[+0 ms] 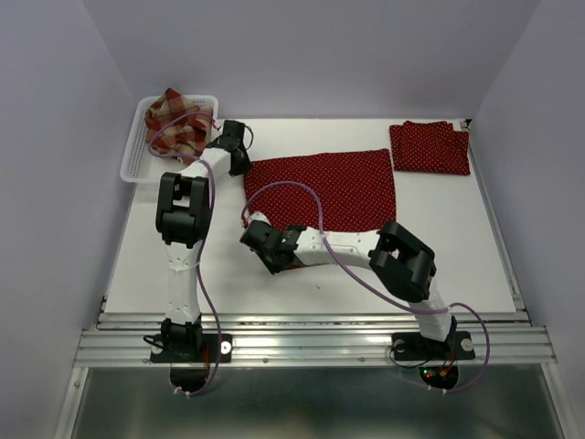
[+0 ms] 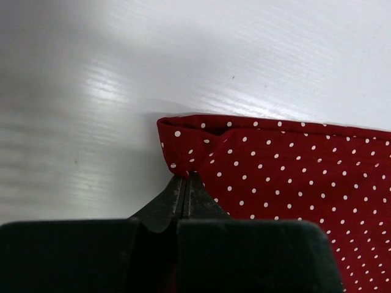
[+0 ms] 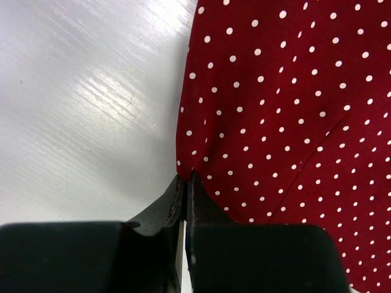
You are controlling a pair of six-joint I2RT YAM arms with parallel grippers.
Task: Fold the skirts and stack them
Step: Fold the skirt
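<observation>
At left gripper (image 2: 186,178), skirt (image 2: 287,183) corner, likely pinched

A lab test cell: plain lavender walls (image 1: 55,137) box in a white tabletop (image 1: 439,238), arms bolted to an aluminium rail (image 1: 311,346)

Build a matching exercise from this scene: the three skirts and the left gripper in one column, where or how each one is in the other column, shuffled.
Column one
1. plaid skirt
2. spread polka-dot skirt
3. folded polka-dot skirt
4. left gripper

Column two
A. at the far right corner of the table
B. shut on a skirt's far left corner
C. bunched in the white basket
D. flat at mid-table, two corners pinched

Pairs: 1-C, 2-D, 3-A, 4-B
</observation>
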